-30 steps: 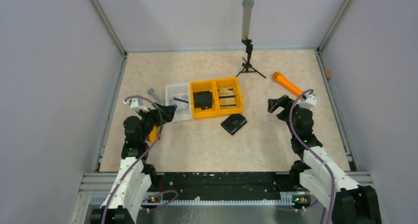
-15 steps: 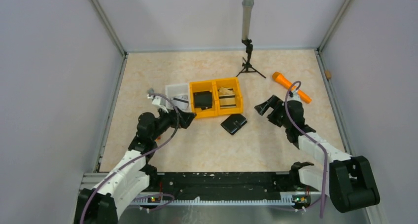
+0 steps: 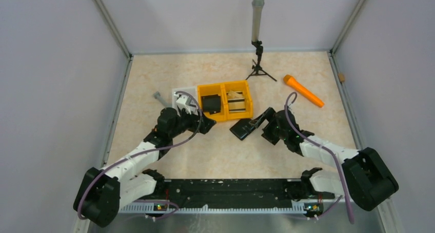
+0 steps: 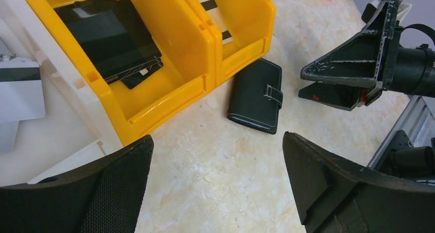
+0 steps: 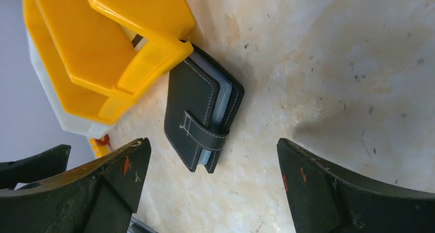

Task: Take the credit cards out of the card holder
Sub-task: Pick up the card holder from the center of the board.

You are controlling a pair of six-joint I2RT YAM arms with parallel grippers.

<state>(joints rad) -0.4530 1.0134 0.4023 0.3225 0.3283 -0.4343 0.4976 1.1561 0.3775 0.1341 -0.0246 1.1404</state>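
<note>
The card holder [image 3: 242,129] lies shut on the table in front of the yellow bins, its strap fastened. It also shows in the left wrist view [image 4: 255,95] and the right wrist view [image 5: 197,115], where pale layers show between its covers. No credit cards are seen outside it on the table. My left gripper [image 3: 208,124] [image 4: 216,140] is open just left of the holder, with bare table between its fingers. My right gripper [image 3: 261,120] [image 5: 212,142] is open over its right end, close to the strap end and not touching.
Two joined yellow bins [image 3: 225,100] stand behind the holder. One holds a black square item [image 4: 105,33] with a black card [image 4: 141,74] under it, the other striped cards [image 4: 213,7]. A white tray [image 3: 182,95] stands on their left. An orange cylinder [image 3: 302,90] and a small tripod [image 3: 258,63] are further back.
Both arms have reached inward, bringing their grippers from the table's sides close to the card holder. Both grippers stayed open and the holder has not moved.
</note>
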